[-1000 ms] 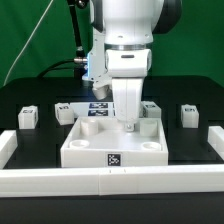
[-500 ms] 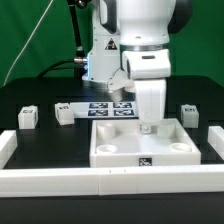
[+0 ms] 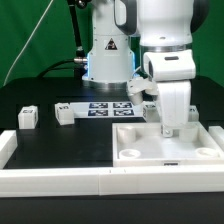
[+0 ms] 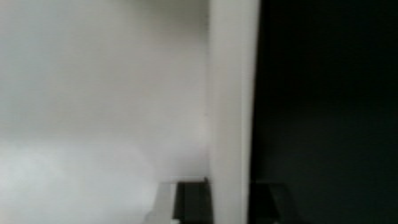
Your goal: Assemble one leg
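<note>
I am sliding the white tray toward the exterior view's right, with the pincer clamped on its rear wall. No part is being fitted yet. The leg is standing untouched on the tabletop, well apart at the exterior view's left. The wrist view is showing only the blurred wall edge.

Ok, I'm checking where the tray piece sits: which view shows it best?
The exterior view: most of the tray piece shows, at that view's right, with the gripper down on it. The wrist view gives only a blurred white surface and edge, perhaps its wall.
</note>
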Controlling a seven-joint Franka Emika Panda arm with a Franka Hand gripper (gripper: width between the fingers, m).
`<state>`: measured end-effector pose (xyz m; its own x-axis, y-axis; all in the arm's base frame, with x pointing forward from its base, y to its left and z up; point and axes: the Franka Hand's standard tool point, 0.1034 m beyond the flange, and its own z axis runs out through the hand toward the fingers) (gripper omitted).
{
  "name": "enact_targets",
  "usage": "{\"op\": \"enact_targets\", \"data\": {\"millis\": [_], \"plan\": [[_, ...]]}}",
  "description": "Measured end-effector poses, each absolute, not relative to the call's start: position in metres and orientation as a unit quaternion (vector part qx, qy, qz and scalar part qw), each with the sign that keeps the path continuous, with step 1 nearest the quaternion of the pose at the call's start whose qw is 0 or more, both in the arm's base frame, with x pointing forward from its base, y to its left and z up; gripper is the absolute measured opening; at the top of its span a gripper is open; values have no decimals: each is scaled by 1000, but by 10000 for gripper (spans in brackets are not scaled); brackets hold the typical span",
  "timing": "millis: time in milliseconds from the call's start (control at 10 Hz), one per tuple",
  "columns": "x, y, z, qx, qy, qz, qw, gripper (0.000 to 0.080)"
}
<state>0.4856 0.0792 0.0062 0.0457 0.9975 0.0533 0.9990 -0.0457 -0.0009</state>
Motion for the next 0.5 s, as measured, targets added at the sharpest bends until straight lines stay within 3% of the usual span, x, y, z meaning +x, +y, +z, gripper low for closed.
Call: {"op": "enact_targets", "data": {"millis": [500], "plan": [[488,87,6,-730,-683,-1,25,62]]}}
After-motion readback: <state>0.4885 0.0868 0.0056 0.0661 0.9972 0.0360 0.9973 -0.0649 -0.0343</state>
